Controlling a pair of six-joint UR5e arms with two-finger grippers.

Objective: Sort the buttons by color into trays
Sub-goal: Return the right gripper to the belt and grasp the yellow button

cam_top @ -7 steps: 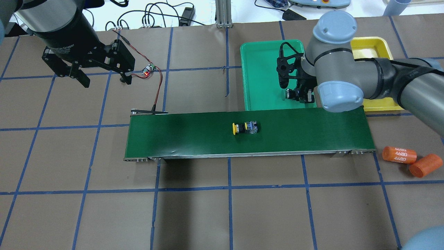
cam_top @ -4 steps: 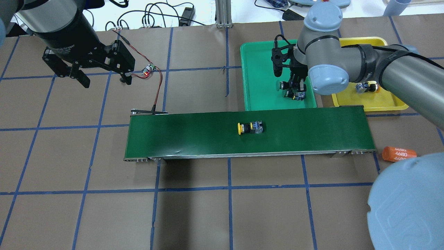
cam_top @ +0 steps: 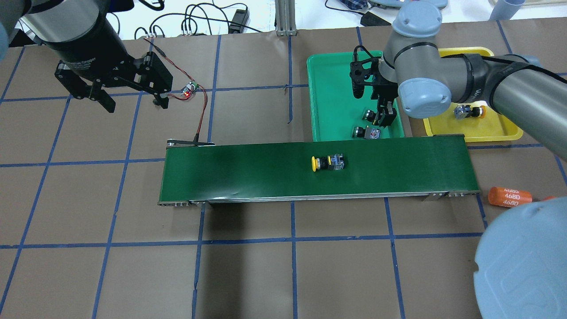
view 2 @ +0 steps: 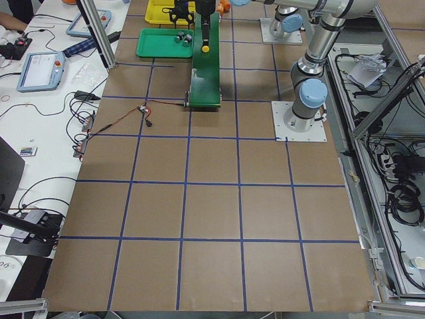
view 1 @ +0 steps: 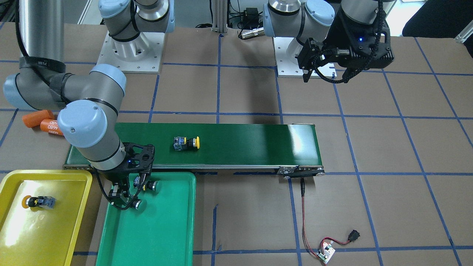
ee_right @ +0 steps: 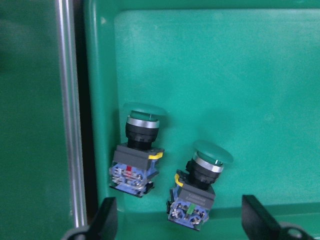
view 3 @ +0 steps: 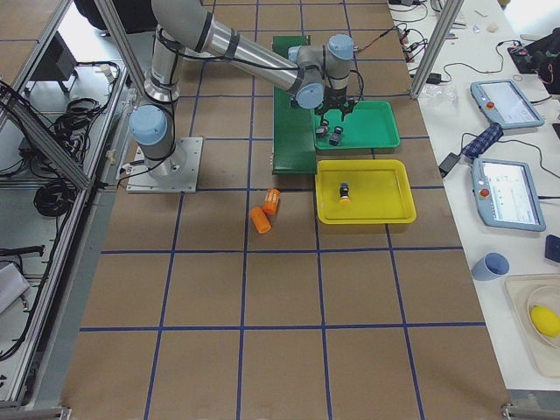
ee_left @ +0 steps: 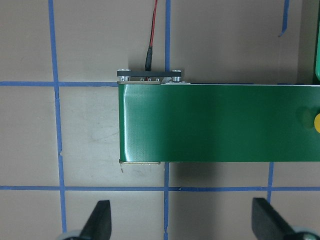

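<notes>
**Three buttons in trays, one on belt**

Yellow button (cam_top: 328, 163) lies mid-belt (cam_top: 248, 173). Overhead half-hides what the right wrist view shows: green buttons (ee_right: 137, 150) loose by the green tray (cam_top: 332, 88) edge, right gripper (ee_right: 180, 220) spread, holding nothing. Yellow tray (cam_top: 496, 128) holds a second yellow button (cam_top: 469, 111). Left gripper (ee_left: 182, 215) apart, toward the table's far left corner.

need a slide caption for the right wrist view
One green button and a second green button lie side by side in the green tray, under the open right claw.

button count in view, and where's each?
4. One green button and a second green button in the green tray; one yellow button in the yellow tray; another yellow button on the conveyor belt. None appear hidden.
</notes>
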